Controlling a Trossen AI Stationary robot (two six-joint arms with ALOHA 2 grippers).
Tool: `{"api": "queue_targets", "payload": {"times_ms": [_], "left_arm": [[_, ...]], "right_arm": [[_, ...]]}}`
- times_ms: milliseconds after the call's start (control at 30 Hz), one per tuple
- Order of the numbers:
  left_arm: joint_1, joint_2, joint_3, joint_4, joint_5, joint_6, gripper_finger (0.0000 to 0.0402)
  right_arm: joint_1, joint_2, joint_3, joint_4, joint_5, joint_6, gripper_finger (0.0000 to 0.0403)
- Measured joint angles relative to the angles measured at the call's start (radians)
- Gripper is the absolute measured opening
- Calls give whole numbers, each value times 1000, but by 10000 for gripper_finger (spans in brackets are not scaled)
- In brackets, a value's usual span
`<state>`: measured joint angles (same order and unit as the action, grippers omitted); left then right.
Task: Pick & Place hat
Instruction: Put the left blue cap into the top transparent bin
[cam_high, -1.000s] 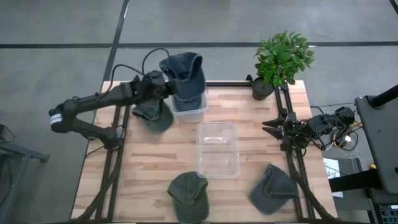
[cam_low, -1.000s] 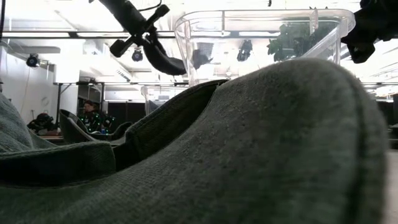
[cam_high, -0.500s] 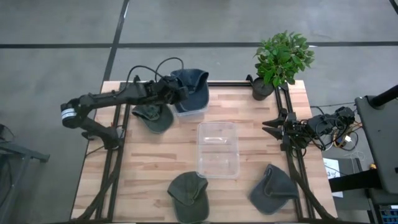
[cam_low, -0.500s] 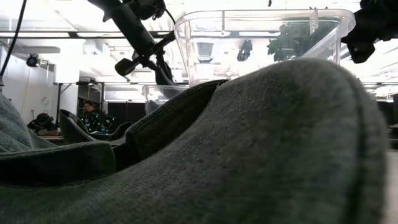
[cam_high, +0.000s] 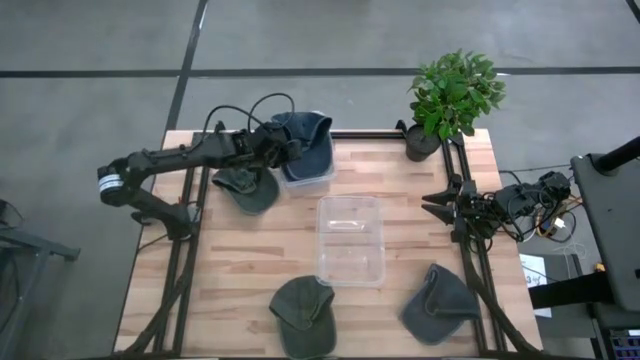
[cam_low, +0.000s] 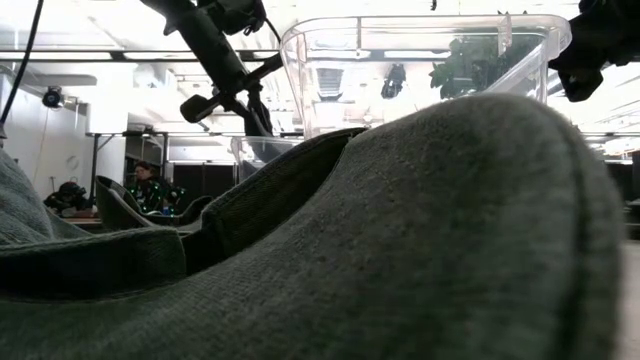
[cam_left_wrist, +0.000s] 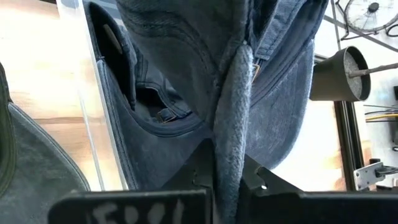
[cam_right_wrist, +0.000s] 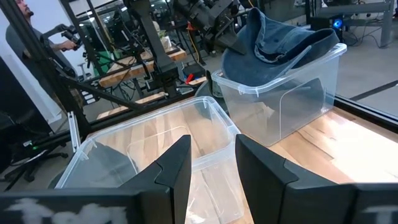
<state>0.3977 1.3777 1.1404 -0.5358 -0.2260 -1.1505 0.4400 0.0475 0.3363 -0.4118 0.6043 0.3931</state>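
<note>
On the table's (cam_high: 230, 290) left side, the left gripper (cam_high: 281, 152) reaches in over the near-left rim of the small bin (cam_high: 318, 177) at the far edge, fingers clenched on a fold of the blue hat (cam_high: 308, 140), as the wrist view shows with the cloth pinched between them. The hat is draped into and over that bin, part of it spilling above the rim, so it lies straight ahead of the gripper and partly inside already; letting go here would likely leave it in the bin, though a brim hanging over the rim might tip it back out. Just beside the bin, toward the left edge, a green hat (cam_high: 250, 189) lies on the wood under the arm. At the middle of the table stands a larger clear bin (cam_high: 349, 240), and nothing shows inside it. Near the front edge lie two more hats, an olive one (cam_high: 303, 314) left of centre and a grey one (cam_high: 438, 303) toward the right corner. A potted plant (cam_high: 452, 95) stands at the far right corner. The right gripper (cam_high: 440, 207) waits at the right edge, fingers parted and holding nothing, well apart from the blue hat; the left arm is plainly the nearer.
</note>
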Motion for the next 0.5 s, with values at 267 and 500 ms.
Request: {"api": "queue_targets", "payload": {"times_ms": [267,500], "left_arm": [[0,0,0,-2,0,23,20],[0,0,0,0,1,24,49]], "right_arm": [[0,0,0,0,0,0,118],[0,0,0,0,0,0,118]]}}
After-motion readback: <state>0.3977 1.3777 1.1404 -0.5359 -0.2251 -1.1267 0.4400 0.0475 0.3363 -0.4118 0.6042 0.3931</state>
